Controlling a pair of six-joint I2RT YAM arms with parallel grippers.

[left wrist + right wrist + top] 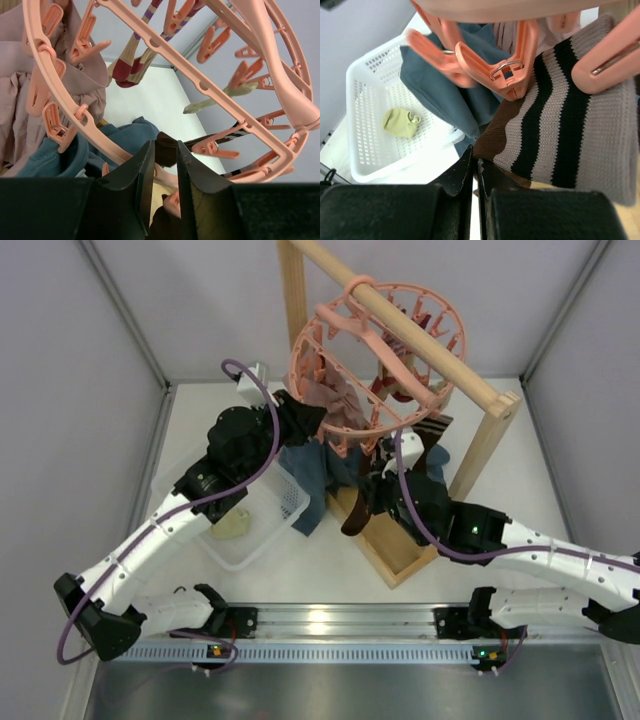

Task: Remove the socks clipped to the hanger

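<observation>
Top external: salmon-pink round hanger [360, 337] hooked over the rod of the wooden rack [487, 455], ring tilted toward the cam. Rack stands on the desk [195, 410]. Left gripper [300, 418] is up at the ring's lower-left edge, beside the dusty-pink garment [322, 395]. Right gripper [372, 488] sits under the ring's near edge, next to the blue-grey cloth [305, 475]. White basket [280, 525] is on the desk under the left arm, w/ one pale sock [232, 525] lying in it, off the hanger.

Left wrist: jaws part-closed w/ a narrow gap, pointing up at the ring's lower rim. Dark cloth + a bit of pink plastic show through the gap; can't tell if they're grasping anything. Dark red striped sock [131, 62] is clipped at the far side of the ring and hangs down. Olive sock [220, 97] is clipped toward the right side.

Right wrist: jaws clenched together, tips just beside the brown end of a grey/black striped sock [560, 135]. That sock hangs from the hanger, a peg [512, 70] biting its top edge. Basket + pale sock visible below-left, blue-grey cloth hanging beside the basket.
</observation>
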